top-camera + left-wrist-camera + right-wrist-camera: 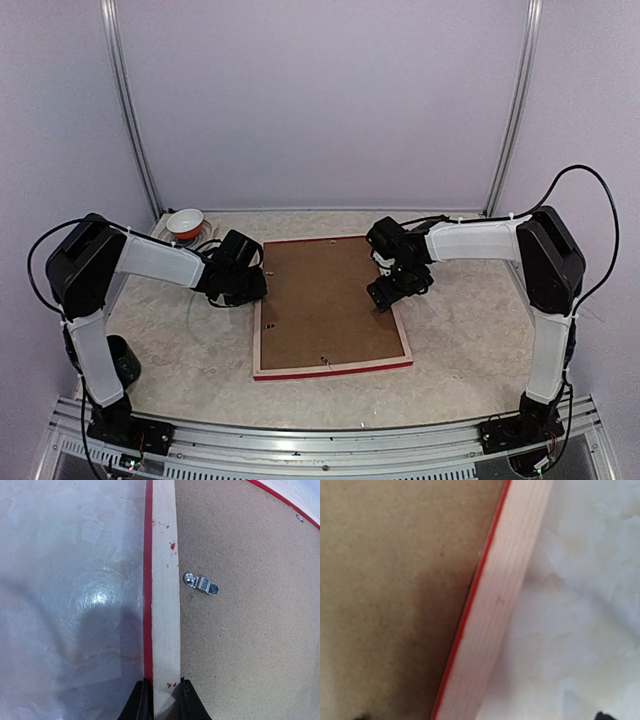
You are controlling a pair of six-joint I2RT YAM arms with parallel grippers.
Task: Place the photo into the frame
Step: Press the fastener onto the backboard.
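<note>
Pale wood rail of the red-edged rectangular picture frame point(165, 605) is clamped by the left gripper point(165, 697), brown fibreboard backing point(250, 640) to its right. The right gripper point(388, 292) is spread wide, apparently straddling the opposite rail.

Pale marbled counter point(460, 350). Frame point(330, 367) lies flat mid-counter, bare wood back up, brown backing board point(320, 305) set inside it. White bowl point(185, 222) at back-left corner, well apart from frame.

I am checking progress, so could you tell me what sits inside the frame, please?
A brown backing board fills the face-down frame, with small metal turn clips around its edge. Anything beneath the board, the photo included, is covered.
</note>
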